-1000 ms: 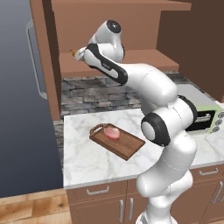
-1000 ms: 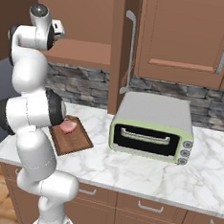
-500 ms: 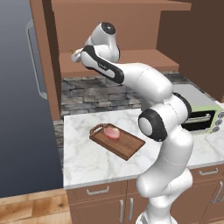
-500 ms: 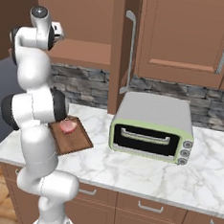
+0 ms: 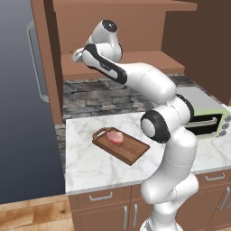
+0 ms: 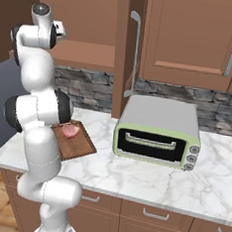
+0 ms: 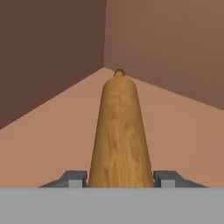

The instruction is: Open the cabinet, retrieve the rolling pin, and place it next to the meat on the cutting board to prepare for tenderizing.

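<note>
We see a white marble surface [image 5: 90,167] running along the wall. On it lies the board [image 5: 131,151], set at an angle, its looped handle toward the back left. The meat [image 5: 115,136] rests on the board near the handle end, with bare wood beyond it. To the right on the same surface stands a pale green toaster oven [image 6: 159,131], well apart from the board [image 6: 78,143]. Above, inside the open cabinet, we see a reddish shelf [image 7: 175,127]. The pin [image 7: 119,135] is held in the gripper just above this shelf, lengthwise toward the back corner, its far knob pointing at the corner.
</note>
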Tool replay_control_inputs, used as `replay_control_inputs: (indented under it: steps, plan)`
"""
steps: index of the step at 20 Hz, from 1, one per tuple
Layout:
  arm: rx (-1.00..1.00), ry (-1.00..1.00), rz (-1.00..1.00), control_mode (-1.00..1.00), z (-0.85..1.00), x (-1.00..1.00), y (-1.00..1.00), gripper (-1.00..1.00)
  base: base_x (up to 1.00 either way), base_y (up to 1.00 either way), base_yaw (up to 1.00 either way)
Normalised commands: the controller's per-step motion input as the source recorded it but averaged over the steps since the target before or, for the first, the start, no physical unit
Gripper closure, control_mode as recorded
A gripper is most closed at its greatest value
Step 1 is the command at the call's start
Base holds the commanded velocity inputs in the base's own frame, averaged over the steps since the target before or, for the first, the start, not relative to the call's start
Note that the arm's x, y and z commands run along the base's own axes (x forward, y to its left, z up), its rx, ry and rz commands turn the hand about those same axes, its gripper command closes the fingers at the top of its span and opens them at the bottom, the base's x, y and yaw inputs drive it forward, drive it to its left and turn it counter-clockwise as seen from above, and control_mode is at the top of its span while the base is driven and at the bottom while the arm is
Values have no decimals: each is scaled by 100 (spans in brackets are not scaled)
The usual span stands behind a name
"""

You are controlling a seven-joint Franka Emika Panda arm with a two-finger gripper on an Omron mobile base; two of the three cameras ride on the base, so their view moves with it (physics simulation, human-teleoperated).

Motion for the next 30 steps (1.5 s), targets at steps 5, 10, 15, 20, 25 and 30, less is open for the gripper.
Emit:
replay_control_inputs:
  steps: [5,10,15,20,25,30]
  plan:
    - [0,-6,0,-100,0,-39,-19,100,0,0,0]
    - [3,-10,0,-100,0,-74,-40,100,0,0,0]
    - [6,-8,0,-100,0,-92,-52,100,0,0,0]
    - [8,-6,-1,-100,0,-100,-54,100,0,0,0]
    - [9,-4,-1,-100,0,-100,-56,100,0,0,0]
    - [3,0,0,-100,-2,-100,-47,100,0,0,0]
